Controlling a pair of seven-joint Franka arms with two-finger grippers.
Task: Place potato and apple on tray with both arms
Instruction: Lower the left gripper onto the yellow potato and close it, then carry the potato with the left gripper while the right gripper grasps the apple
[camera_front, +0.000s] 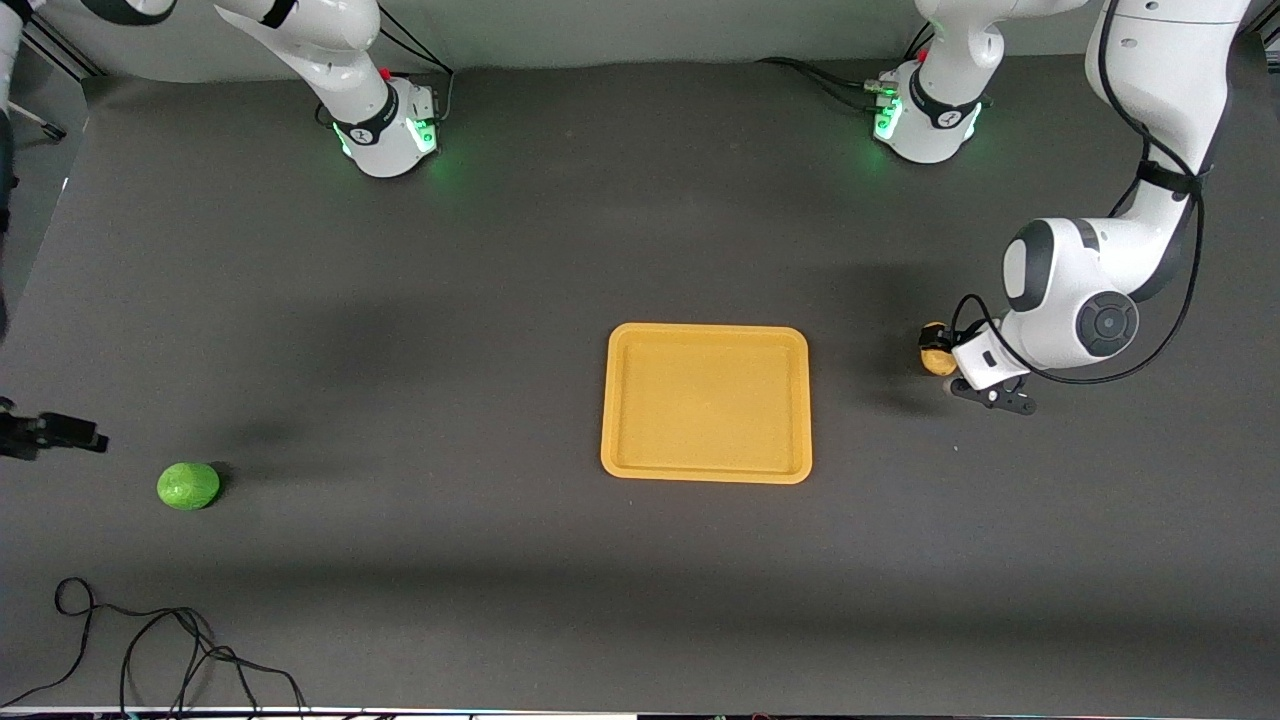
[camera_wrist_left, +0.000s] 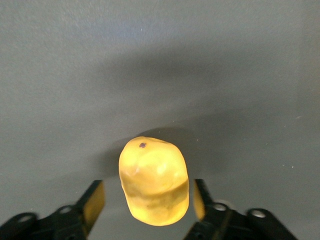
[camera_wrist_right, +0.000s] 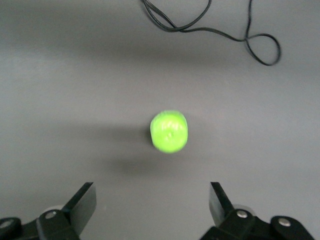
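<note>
A loose black cable (camera_front: 150, 650) is lying coiled on the dark bench (camera_front: 450, 300) nearest the front camera, toward the right arm's end. Just farther from the camera than the cable, the apple (camera_front: 188, 486) is sitting on the bench, well apart from the tray. In the right wrist view the apple (camera_wrist_right: 169, 131) is lying on the bench ahead of the right tool (camera_wrist_right: 152, 202), whose fingers are standing wide apart with nothing between them; the cable (camera_wrist_right: 220, 25) is showing past it. In the front view only a dark piece at the picture's edge is showing near the apple, and it is the end of that tool.

The tray (camera_front: 706, 470) is lying flat and bare near the middle of the bench. Toward the left arm's end, slightly farther from the camera than the tray's middle, the potato (camera_front: 937, 357) is sitting beside the left tool (camera_front: 945, 345). In the left wrist view the potato (camera_wrist_left: 154, 182) is lying between the left tool's (camera_wrist_left: 149, 202) fingers (camera_wrist_left: 93, 202), which are spread on either side of it with a gap visible on each side, so the tool is released.
</note>
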